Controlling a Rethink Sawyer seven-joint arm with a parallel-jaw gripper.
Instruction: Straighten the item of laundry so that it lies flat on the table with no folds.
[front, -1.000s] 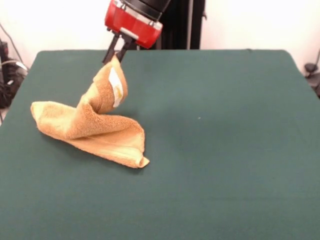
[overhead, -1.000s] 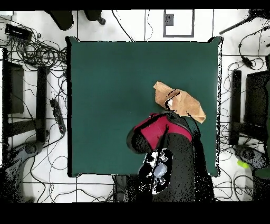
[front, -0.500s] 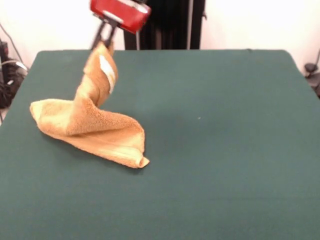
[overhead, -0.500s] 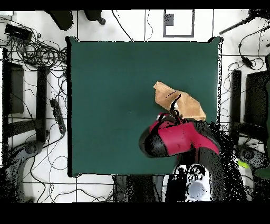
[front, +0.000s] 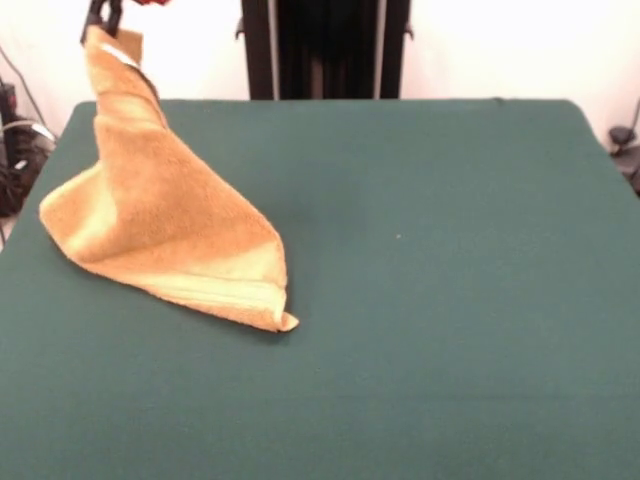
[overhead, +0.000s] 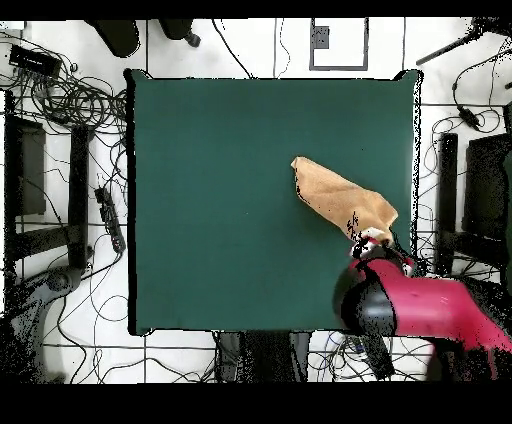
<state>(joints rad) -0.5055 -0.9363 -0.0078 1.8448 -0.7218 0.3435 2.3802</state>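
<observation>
My gripper (front: 101, 12) has its fingers pinched on one corner of the orange-tan terry towel (front: 165, 235), held high at the surface's (front: 450, 300) far left corner in the front view. The towel hangs as a taut cone; its lower hem and a paler woven band rest on the green surface. The right half lies open.

gripper (front: 102, 12) pinching towel (front: 165, 232) corner — raised, rest on table (front: 440, 280)
</observation>
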